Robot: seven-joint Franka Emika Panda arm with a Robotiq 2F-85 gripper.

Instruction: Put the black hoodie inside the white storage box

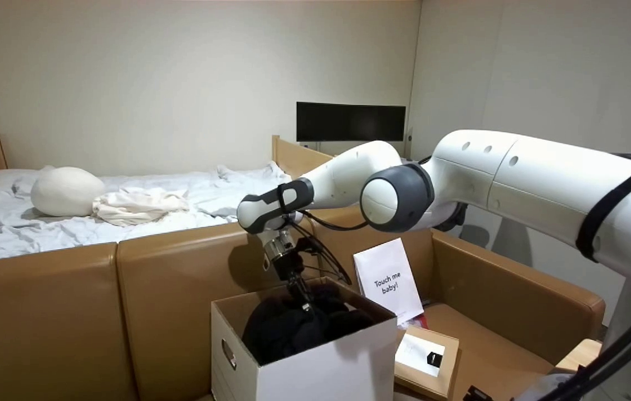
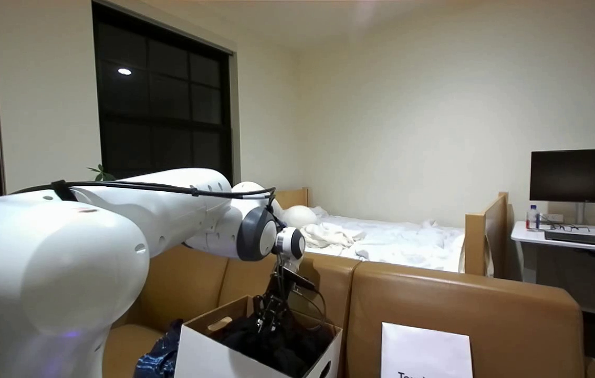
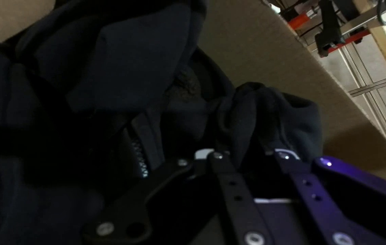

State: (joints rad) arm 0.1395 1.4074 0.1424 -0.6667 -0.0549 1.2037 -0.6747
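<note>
The black hoodie (image 1: pixel 282 331) lies bunched inside the white storage box (image 1: pixel 326 374). In an exterior view, the hoodie (image 2: pixel 289 353) also sits within the box walls (image 2: pixel 213 357). In the wrist view, the hoodie (image 3: pixel 138 51) fills much of the picture, with a zip showing, against the brown inner wall of the box (image 3: pixel 247 44). My gripper (image 1: pixel 305 305) points down into the box in both exterior views (image 2: pixel 267 324). In the wrist view, the fingers (image 3: pixel 250 154) stand apart with dark cloth at and beyond the tips. Whether they touch it is unclear.
The box stands on a brown sofa (image 1: pixel 42 317). A white printed sheet (image 1: pixel 389 281) leans on the sofa back. A wooden tray (image 1: pixel 449 367) lies beside the box. A shiny blue item (image 2: pixel 160 353) is next to the box. A bed (image 1: pixel 209 192) stands behind.
</note>
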